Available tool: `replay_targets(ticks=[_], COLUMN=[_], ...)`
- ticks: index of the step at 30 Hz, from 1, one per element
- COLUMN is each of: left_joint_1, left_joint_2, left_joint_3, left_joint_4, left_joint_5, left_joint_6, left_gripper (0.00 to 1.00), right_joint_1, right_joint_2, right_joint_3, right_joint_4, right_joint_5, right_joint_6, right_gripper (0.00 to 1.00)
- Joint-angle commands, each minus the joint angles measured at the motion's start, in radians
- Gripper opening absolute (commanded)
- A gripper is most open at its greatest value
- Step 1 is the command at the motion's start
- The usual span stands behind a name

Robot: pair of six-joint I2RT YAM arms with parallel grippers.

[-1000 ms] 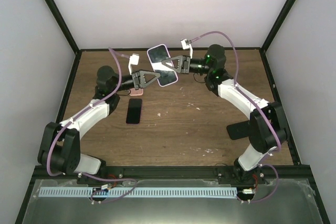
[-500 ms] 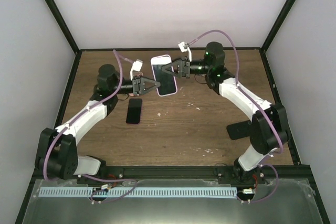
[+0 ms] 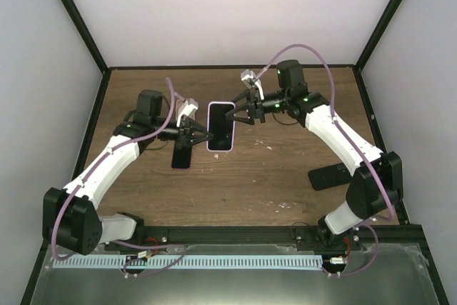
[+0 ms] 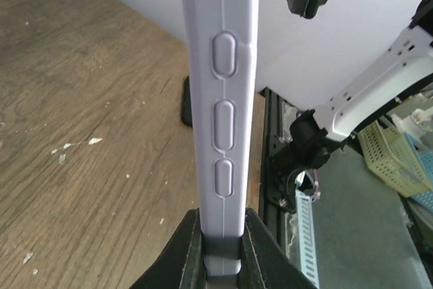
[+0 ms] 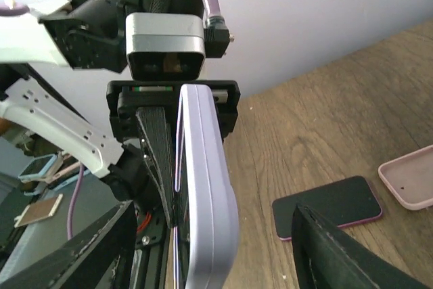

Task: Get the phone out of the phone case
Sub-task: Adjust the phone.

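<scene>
A lilac phone case [image 3: 221, 126] with the phone's dark screen [image 3: 221, 123] showing inside its rim hangs above the table's middle. My left gripper [image 3: 201, 134] is shut on the case's left edge. In the left wrist view the case [image 4: 223, 99] stands edge-on with its side buttons showing, pinched between both fingers [image 4: 184, 256]. My right gripper [image 3: 245, 113] is open at the case's far right corner. In the right wrist view the case [image 5: 206, 194] sits between that gripper's spread fingers [image 5: 101, 248], touching neither.
A second dark phone [image 3: 182, 151] with a pink edge [image 5: 328, 208] lies flat on the wood under the left arm. A pink case [image 5: 409, 184] lies beside it. A black phone or phone case lies flat at the right.
The right gripper has opened and let go of the case. The left gripper closed on it, and the case came down and toward the near side, its screen now facing up.
</scene>
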Motion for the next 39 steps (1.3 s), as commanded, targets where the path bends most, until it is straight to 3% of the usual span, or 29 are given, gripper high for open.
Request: replay_targets(ticks=[1,16,33,39], left_joint_1=[-0.004,-0.011,-0.026,-0.008], left_joint_2=[-0.036,-0.037,-0.025,-0.035], left_joint_3=[0.046,0.037,0.059,0.051], left_joint_4=[-0.141,-0.170,-0.230,-0.232], left_joint_5=[0.005,0.004,0.005,-0.008], left_joint_6=[0.231,0.273,0.318,0.294], left_gripper=[0.00,0.00,0.00,0.31], right_joint_1=[0.000,0.042,0.056,0.035], right_joint_2=[-0.048,-0.018,0.018,-0.004], right_joint_3=[-0.023,-0.034,0.009,0.033], right_joint_4=[-0.119,-0.134,-0.149,-0.113], right_joint_5=[-0.020,-0.033,-0.058,-0.076], right_joint_6=[-0.135,-0.127,-0.091,-0.030], right_gripper=[0.59,0.46,0.01,0.01])
